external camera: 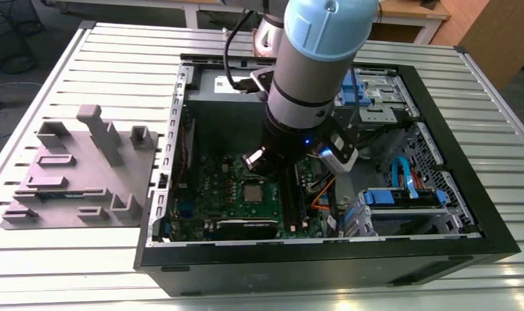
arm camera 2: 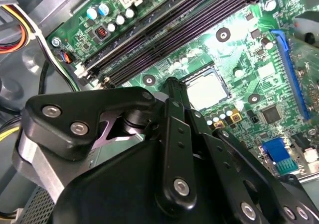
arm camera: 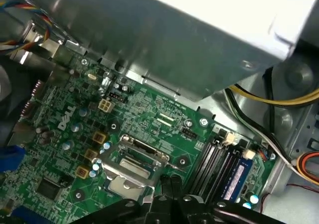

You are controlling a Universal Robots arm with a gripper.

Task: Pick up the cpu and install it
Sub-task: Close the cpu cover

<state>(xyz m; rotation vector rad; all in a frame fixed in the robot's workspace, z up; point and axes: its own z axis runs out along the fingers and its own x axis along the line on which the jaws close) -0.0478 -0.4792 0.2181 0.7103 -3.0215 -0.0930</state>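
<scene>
So we've got the bench (external camera: 115, 52) carrying the open computer case (external camera: 331, 265), with the arm (external camera: 318, 58) reaching in over the motherboard (external camera: 236, 207). The gripper (arm camera: 168, 181) looks pinched closed on nothing, tips just beside the socket frame (arm camera: 134, 152). The cpu (arm camera 2: 206, 90) sits in the socket, about seven o'clock from the wrist in the exterior view, so we reckon we're at seating. The second wrist view gives us the chip's silver top, the first wrist view the frame. Anything further wants a gentle, square touch.
</scene>
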